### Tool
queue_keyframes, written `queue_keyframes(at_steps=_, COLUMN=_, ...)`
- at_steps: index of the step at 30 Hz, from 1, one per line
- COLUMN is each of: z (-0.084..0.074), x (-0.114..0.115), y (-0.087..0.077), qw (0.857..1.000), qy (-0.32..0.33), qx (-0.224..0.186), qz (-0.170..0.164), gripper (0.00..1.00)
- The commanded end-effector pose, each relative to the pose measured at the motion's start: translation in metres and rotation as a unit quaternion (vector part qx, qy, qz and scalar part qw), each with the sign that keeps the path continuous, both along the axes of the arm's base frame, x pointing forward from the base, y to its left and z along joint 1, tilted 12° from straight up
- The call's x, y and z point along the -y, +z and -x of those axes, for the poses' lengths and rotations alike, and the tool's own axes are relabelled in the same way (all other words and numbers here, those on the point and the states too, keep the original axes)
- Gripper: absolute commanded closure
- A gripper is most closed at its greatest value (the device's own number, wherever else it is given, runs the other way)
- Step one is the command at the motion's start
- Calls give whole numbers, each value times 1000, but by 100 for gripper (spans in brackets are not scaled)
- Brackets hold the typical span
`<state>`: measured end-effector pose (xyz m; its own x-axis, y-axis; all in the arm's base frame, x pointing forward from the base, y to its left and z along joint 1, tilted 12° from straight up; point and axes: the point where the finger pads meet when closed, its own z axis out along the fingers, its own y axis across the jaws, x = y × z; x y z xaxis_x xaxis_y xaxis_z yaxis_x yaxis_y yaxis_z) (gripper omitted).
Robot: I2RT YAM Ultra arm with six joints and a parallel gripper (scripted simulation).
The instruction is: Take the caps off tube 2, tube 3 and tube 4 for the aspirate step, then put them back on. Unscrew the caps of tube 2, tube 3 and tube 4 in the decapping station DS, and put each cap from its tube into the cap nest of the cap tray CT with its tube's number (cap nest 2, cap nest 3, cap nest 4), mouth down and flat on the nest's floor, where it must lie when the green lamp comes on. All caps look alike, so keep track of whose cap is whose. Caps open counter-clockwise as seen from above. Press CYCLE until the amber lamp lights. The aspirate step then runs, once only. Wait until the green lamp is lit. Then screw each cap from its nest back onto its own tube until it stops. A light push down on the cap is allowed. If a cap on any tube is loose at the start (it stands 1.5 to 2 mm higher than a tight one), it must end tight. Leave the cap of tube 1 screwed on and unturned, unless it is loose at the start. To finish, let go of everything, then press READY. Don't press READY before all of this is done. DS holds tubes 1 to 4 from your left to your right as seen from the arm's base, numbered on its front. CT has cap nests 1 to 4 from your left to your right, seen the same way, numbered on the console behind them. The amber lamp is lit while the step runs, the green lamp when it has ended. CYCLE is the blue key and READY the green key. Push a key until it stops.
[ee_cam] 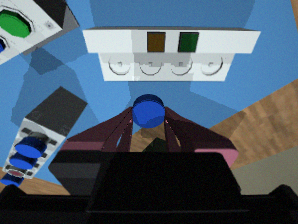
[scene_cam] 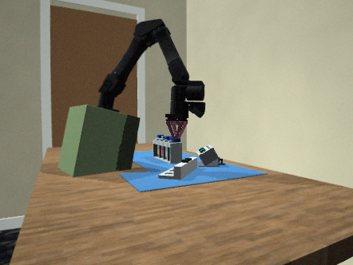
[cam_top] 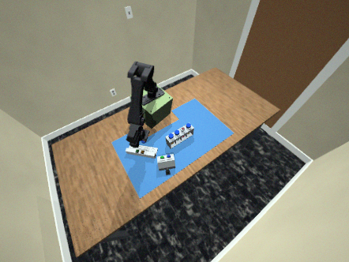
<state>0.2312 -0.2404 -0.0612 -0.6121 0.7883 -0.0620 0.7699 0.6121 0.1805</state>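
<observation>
My gripper (ee_cam: 148, 111) is shut on a blue cap (ee_cam: 148, 111) and holds it in the air just short of the white cap tray CT (ee_cam: 170, 55). The tray's four round nests look empty. The tray's amber lamp (ee_cam: 156, 42) and green lamp (ee_cam: 188, 42) look dull. In the top view the gripper (cam_top: 136, 139) hangs just behind the tray (cam_top: 141, 151). The decapping station DS (cam_top: 181, 135) stands to the right; three tubes carry blue caps, and one tube (cam_top: 182, 129) shows a reddish open top. DS also shows in the wrist view (ee_cam: 35, 145).
The key box (cam_top: 166, 161) with the green key (ee_cam: 12, 22) and a blue key stands in front of the tray on the blue mat. The green block (cam_top: 157, 107) carrying the arm's base is behind. The table edge lies past the mat.
</observation>
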Motion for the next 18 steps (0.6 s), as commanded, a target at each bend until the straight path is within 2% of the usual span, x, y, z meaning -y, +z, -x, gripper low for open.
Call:
queue_keyframes(at_steps=1, z=-9, x=12, y=1, qw=1000, qy=-3, qx=18, qz=23, gripper=100)
queue_keyframes(at_steps=15, z=-24, x=10, y=-67, qw=1000, qy=-3, qx=18, qz=23, gripper=100)
queue_keyframes(at_steps=18, z=-25, x=10, y=-72, qw=1000, qy=-3, qx=18, qz=23, gripper=100)
